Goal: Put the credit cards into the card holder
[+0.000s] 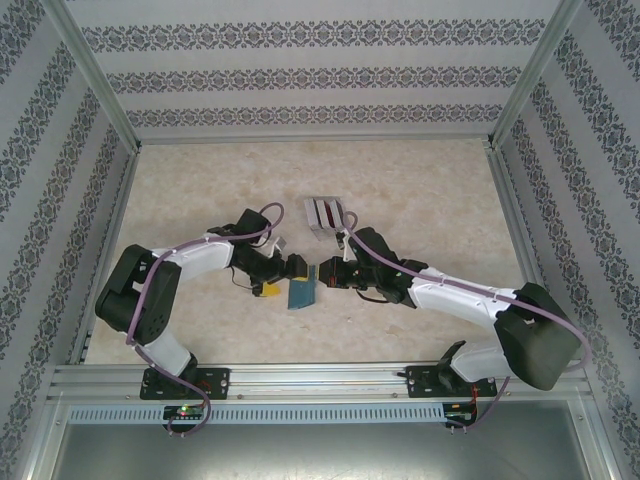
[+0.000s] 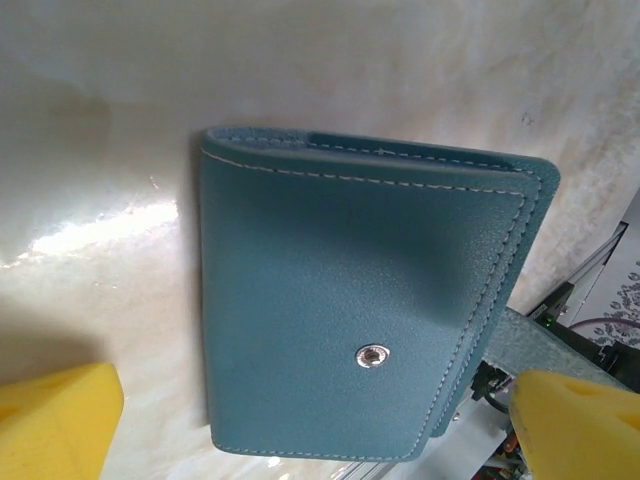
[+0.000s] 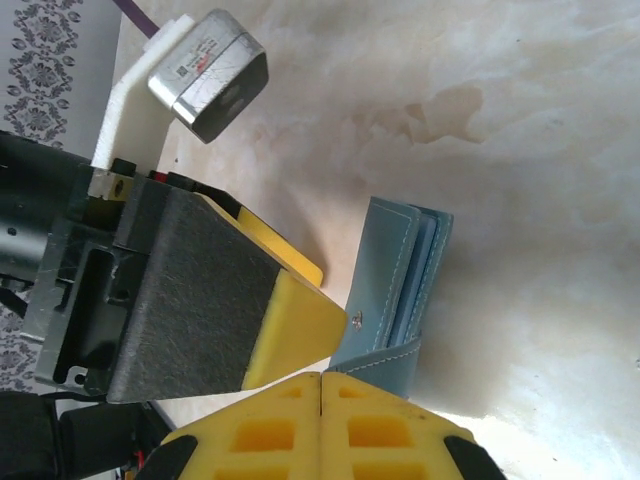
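Note:
The teal card holder (image 1: 302,294) is held up above the table between the two grippers. In the left wrist view the card holder (image 2: 350,300) shows its snap stud, and my left gripper (image 2: 315,425) stands open with its yellow fingertips (image 2: 50,420) wide on either side of it, holding nothing. My left gripper (image 1: 284,272) sits at the holder's left edge. My right gripper (image 3: 320,415) is shut, its tips right at the holder's loose flap (image 3: 385,355); the flap is pinched between the pads. The credit cards (image 1: 324,213), grey with dark red stripes, lie farther back.
The marble-patterned table (image 1: 420,190) is ringed by a metal frame and patterned walls. The left gripper's grey and yellow finger (image 3: 270,310) stands close to my right fingertips. The left wrist's camera housing (image 3: 210,75) shows above it.

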Controlling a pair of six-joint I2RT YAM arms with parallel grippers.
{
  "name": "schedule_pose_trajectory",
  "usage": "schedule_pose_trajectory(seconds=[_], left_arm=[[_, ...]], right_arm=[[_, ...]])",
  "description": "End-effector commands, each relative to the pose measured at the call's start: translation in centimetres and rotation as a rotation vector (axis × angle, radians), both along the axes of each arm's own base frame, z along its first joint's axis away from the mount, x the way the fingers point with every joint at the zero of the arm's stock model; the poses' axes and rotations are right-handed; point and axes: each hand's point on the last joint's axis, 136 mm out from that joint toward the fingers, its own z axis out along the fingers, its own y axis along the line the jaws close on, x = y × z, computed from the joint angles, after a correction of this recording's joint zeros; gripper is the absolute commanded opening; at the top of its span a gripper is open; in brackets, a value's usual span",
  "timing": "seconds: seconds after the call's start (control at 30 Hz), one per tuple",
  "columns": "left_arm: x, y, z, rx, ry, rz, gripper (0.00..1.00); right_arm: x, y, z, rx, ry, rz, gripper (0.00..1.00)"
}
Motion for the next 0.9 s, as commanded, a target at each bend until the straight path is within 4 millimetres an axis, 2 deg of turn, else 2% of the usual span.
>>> schedule_pose_trajectory(seconds=[0.0,0.2,0.33,0.53,0.73,0.87], left_arm=[[0.3,-1.6,1.4,-0.044,-0.057,-0.066,0.99],[0.3,-1.5,0.8,0.01,-0.059,-0.093,0.91],[0.5,-1.3,0.2,0.044,-0.049,-0.096,0.76],[0.5,-0.7,-1.3,0.105,-0.016,-0.108,0.7],[0.8,-0.3,-1.4,0.14,-0.019,-0.11,0.61],[1.0,0.0,-1.1,0.167,-0.045,-0.119,0.59]], right_arm=[[0.4,0.1,1.5,0.039,-0.025,-0.005,0.0],[0.9,-0.1,1.7,0.075,-0.015,-0.03,0.0],[0.8,-0.5,1.5,0.066,-0.009,-0.045,0.0],[0.6,-1.2,1.2,0.054,-0.006,-0.058,0.0],[0.4,-2.0,1.4,0.029,-0.024,-0.074,0.0],[0.3,-2.8,1.0,-0.004,-0.032,-0.084,0.0]])
